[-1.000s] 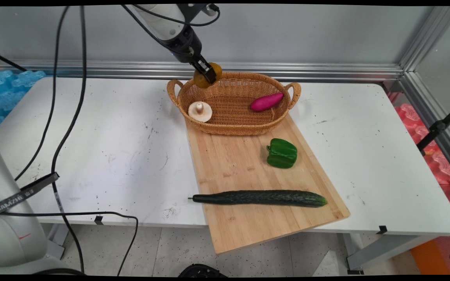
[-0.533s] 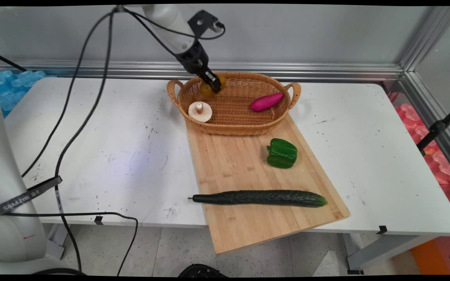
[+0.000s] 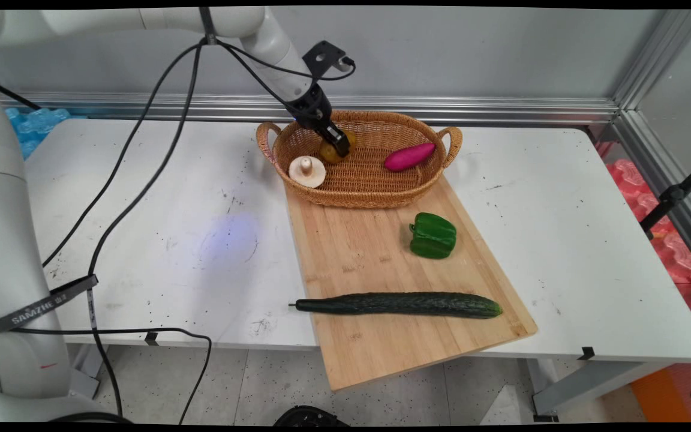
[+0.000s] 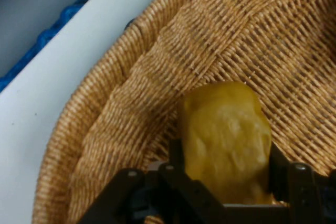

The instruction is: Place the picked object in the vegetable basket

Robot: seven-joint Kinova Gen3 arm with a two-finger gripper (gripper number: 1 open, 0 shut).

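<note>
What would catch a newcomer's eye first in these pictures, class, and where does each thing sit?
The black gripper reaches down into the wicker basket at the far end of the wooden cutting board, shut on a yellowish potato. In the basket, a white mushroom lies at its left and a pink sweet potato at its right. On the board lie a green pepper and, nearer, a long cucumber.

You can read one piece of lettering here: "SAMZHE", in white capitals, followed by a couple of small characters too small to make out. It stands on the black strap that binds the cables beside the arm's white base, at about eight o'clock in the main view. The strap runs tilted, rising toward three o'clock. In the hand view you will find nothing that can be read.
</note>
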